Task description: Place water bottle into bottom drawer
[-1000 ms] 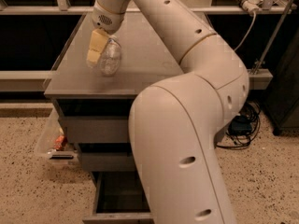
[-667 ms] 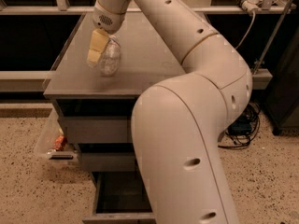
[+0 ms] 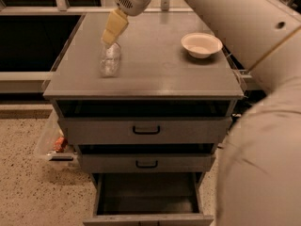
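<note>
The water bottle (image 3: 109,59), clear and crinkled, is at the left part of the cabinet top (image 3: 155,74), its neck up against my gripper (image 3: 113,33). The gripper comes down from the top edge of the view; its yellowish finger (image 3: 115,26) lies on the bottle's upper end, and it is open. The bottle rests on the top. The bottom drawer (image 3: 148,215) stands pulled open at the bottom of the view, showing its dark inside with nothing in it.
A white bowl (image 3: 201,44) sits at the right back of the cabinet top. Two higher drawers with black handles (image 3: 146,130) are slightly open. My bulky white arm (image 3: 263,154) fills the right side. A clear bin with a red item (image 3: 59,144) lies on the floor at the left.
The large arm link has swung off to the right, uncovering the cabinet front, the bowl and the open bottom drawer. The gripper and bottle stay at the left of the top.
</note>
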